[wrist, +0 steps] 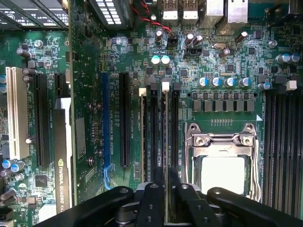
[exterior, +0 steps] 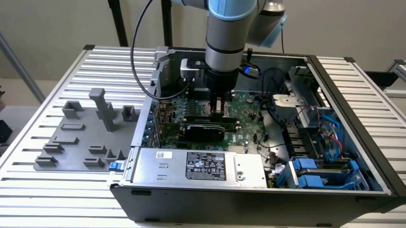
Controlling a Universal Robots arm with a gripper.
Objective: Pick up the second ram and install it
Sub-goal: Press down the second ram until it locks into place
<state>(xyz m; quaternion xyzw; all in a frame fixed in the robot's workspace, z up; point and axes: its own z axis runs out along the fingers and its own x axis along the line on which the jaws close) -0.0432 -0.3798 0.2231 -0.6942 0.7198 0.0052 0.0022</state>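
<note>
Inside computer case (exterior: 355,156), jaws (wrist: 164,189) grip second ram (wrist: 164,137) edge-on.

Slatted table (exterior: 57,190): computer case (exterior: 254,202), grey tray (exterior: 76,142).

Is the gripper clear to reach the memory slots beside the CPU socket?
Probably yes: the gripper sits directly over the memory slots, nothing visibly between them; the graphics card lies off to one side.
</note>
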